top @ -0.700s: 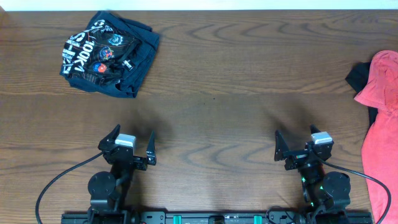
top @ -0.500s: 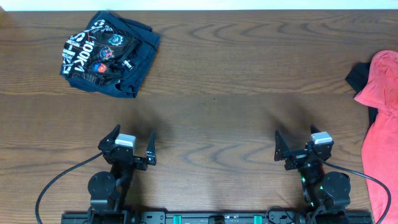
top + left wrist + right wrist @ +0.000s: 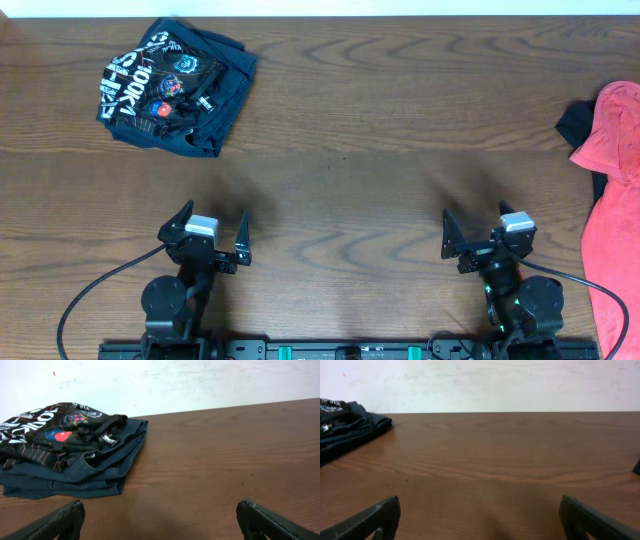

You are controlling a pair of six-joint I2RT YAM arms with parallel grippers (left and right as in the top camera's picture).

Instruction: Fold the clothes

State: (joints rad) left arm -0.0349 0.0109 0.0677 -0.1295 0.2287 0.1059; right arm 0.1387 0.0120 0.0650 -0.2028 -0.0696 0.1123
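A folded navy garment with white graphics (image 3: 173, 88) lies at the far left of the table; it also shows in the left wrist view (image 3: 70, 450) and at the left edge of the right wrist view (image 3: 345, 427). A coral-red T-shirt (image 3: 612, 210) lies crumpled at the right edge, over a black garment (image 3: 574, 122). My left gripper (image 3: 212, 225) is open and empty near the front edge, well short of the navy garment. My right gripper (image 3: 473, 226) is open and empty, left of the red shirt.
The wooden table (image 3: 380, 150) spans the view, with a white wall (image 3: 200, 380) behind its far edge. Black cables (image 3: 95, 290) trail from both grippers at the front edge.
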